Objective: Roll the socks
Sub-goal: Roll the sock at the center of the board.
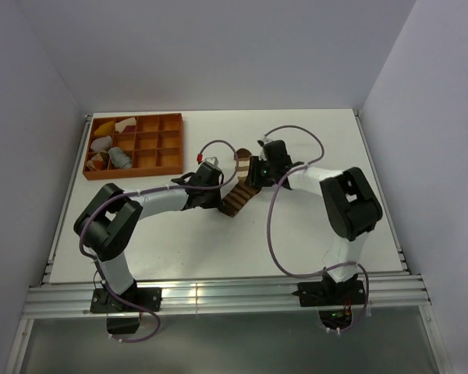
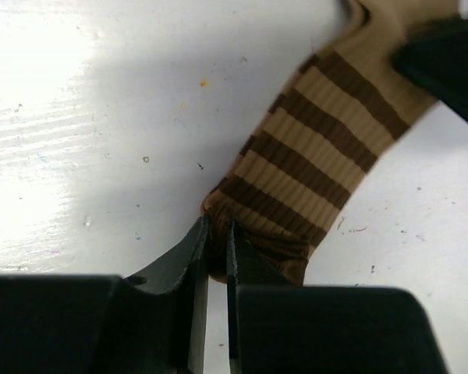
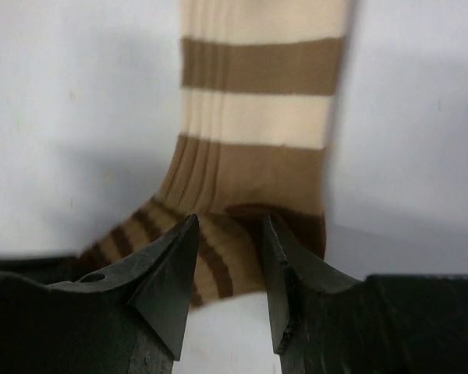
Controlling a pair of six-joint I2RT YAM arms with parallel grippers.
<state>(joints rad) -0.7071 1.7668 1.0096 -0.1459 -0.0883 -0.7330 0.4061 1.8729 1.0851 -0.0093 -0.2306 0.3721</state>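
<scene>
One brown sock with white stripes (image 1: 239, 189) lies bent in the middle of the table. My left gripper (image 1: 221, 204) is shut on the dark ribbed cuff end; in the left wrist view the jaws (image 2: 217, 234) pinch a fold of the sock (image 2: 320, 140). My right gripper (image 1: 254, 173) stands over the bend of the sock. In the right wrist view its jaws (image 3: 230, 226) stand apart with the tips over the sock (image 3: 253, 117), the white-striped foot running away beyond them. A grey sock (image 1: 119, 159) lies in the orange tray.
An orange compartment tray (image 1: 152, 142) sits at the back left with yellow and white cloth pieces (image 1: 101, 144) in its left cells. The right gripper's black body (image 2: 444, 62) shows at the top right of the left wrist view. White walls close in the table.
</scene>
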